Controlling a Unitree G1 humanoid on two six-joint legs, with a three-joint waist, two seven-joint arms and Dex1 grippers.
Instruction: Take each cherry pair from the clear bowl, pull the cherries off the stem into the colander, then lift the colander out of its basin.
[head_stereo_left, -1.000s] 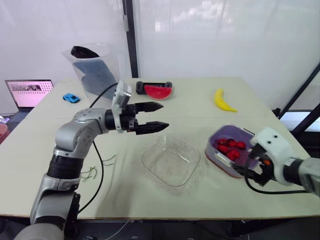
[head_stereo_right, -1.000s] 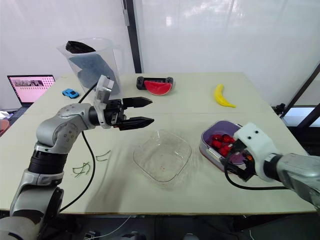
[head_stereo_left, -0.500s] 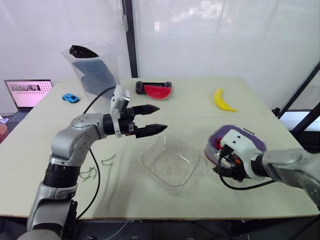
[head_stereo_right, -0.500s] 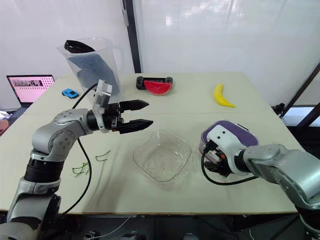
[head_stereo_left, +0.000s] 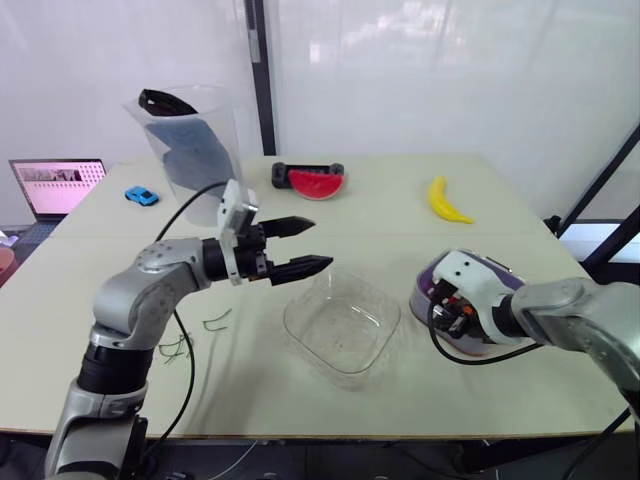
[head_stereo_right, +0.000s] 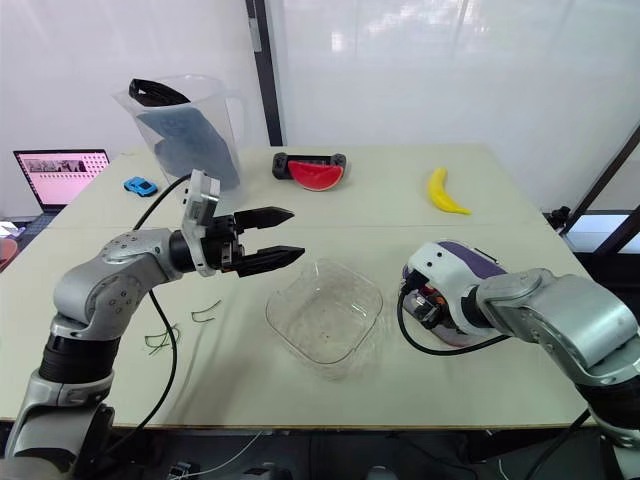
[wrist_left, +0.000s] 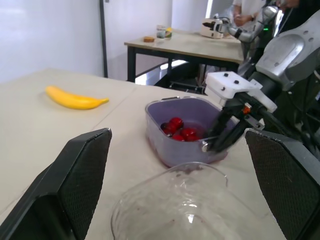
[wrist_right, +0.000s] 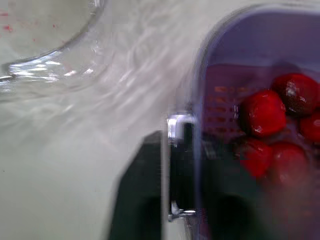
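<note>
The clear bowl (head_stereo_left: 343, 322) sits empty at the table's middle. To its right stands the purple colander (wrist_left: 185, 131) in its basin, with several red cherries (wrist_right: 260, 112) inside. My right gripper (head_stereo_left: 445, 318) is at the colander's side nearest the bowl. Its black fingers straddle the purple rim and are shut on the small metal handle (wrist_right: 175, 170) there. My left gripper (head_stereo_left: 322, 243) hovers open above the table just left of the bowl, pointing toward the colander with nothing between its fingers.
A banana (head_stereo_left: 446, 202) lies behind the colander, with a watermelon slice (head_stereo_left: 316, 184) at the back centre. At the back left are a plastic pitcher (head_stereo_left: 190, 140), a blue toy car (head_stereo_left: 142, 196) and a laptop (head_stereo_left: 56, 185). Green stems (head_stereo_left: 180, 345) lie under the left arm.
My right gripper swung from the colander's front-right corner round to its bowl-side rim and closed on the handle. The left gripper drew back slightly and stayed open.
</note>
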